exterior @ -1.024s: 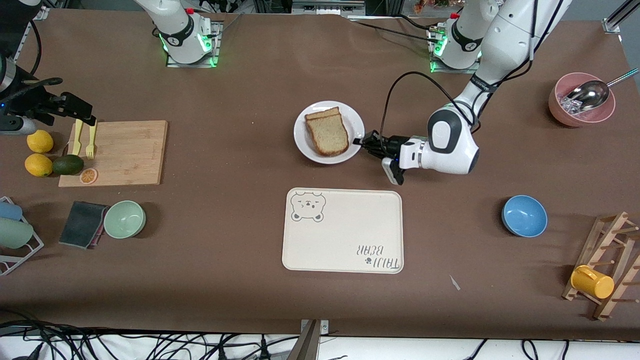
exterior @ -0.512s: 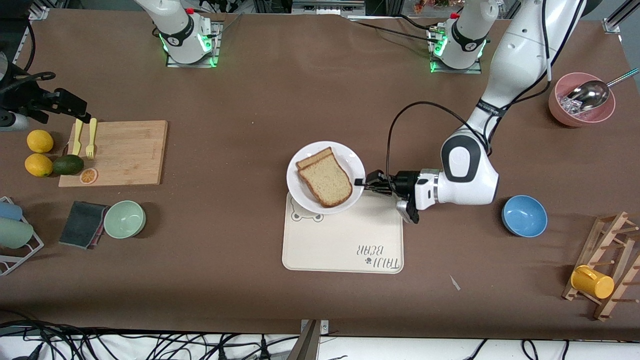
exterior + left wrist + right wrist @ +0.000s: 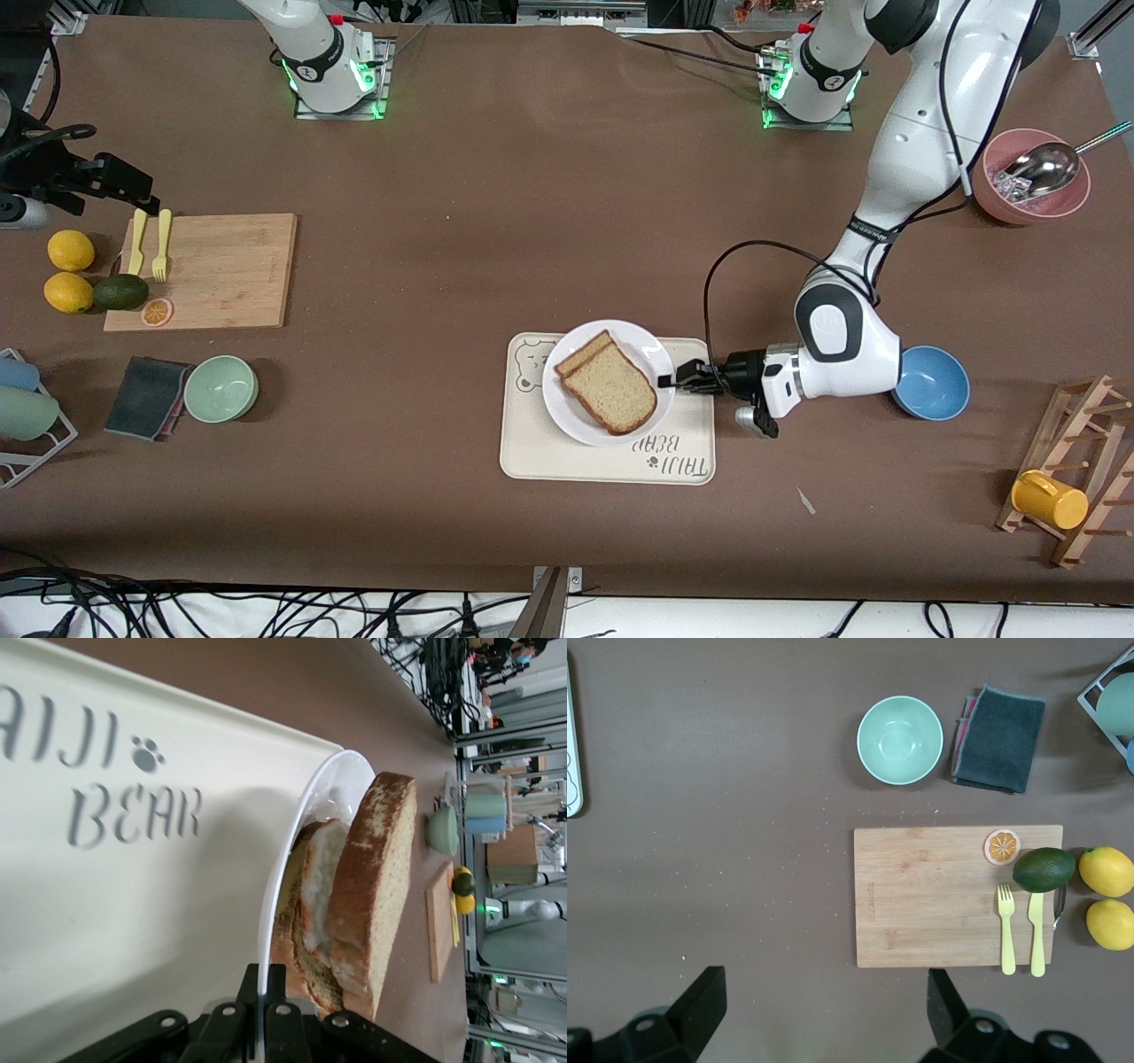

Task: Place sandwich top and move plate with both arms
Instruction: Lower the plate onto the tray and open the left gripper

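Moved since earlier frame: plate (image 3: 571,415), from bench centre to over cream tray (image 3: 567,461). Left hand (image 3: 675,379) clamped on plate rim at 3 o'clock. Plate contents: sandwich top (image 3: 611,398) over lower slice. Right hand (image 3: 106,177) spread wide, empty, waiting above cutting board (image 3: 221,270).

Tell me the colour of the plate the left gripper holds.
White plate, clearest in the front view, held over the cream tray.

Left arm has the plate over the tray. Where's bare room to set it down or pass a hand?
Bare tray remains nearer the camera, by the lettering. Open brown table runs between the wooden cutting board and the left arm, whose left gripper pinches the round white plate. Crowded: the blue bowl beside that arm.
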Tool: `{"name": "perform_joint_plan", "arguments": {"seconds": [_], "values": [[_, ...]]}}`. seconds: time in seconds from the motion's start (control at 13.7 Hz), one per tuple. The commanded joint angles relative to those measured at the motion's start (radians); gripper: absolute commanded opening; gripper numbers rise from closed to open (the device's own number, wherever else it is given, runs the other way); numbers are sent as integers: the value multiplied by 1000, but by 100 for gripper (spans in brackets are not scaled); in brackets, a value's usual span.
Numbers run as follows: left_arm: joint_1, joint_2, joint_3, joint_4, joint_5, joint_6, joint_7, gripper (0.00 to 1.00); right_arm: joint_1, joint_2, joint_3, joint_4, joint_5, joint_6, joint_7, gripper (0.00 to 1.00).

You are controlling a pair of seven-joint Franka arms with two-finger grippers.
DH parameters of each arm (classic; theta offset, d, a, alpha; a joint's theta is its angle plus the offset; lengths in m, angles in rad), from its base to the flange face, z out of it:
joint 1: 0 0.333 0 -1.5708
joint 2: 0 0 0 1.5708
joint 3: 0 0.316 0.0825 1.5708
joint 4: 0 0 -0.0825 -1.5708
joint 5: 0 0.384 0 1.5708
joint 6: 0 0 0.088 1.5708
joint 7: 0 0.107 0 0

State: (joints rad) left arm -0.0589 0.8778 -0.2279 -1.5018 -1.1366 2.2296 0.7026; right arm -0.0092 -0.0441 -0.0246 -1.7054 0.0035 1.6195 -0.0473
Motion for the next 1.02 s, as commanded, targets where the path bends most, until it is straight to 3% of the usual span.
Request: {"name": "perform_joint_plan", "arguments": {"seconds": [0.0,0.37,0.44,0.51,0.95], "values": [[-27,114,5,142,-29,16,-9,0,0,-7,2,15,12,-24,-17,100],[-59,144,2,161,-34,79,-15,0,0,-7,2,15,10,-24,-11,100],[-58,144,2,160,-34,79,-15,29,2,-7,8,15,7,-26,-5,100],[-56,141,2,158,-34,79,-11,99,2,-7,14,15,4,-24,-2,100],[-41,86,22,111,-19,68,-21,100,3,1,22,13,-3,10,40,100]]}}
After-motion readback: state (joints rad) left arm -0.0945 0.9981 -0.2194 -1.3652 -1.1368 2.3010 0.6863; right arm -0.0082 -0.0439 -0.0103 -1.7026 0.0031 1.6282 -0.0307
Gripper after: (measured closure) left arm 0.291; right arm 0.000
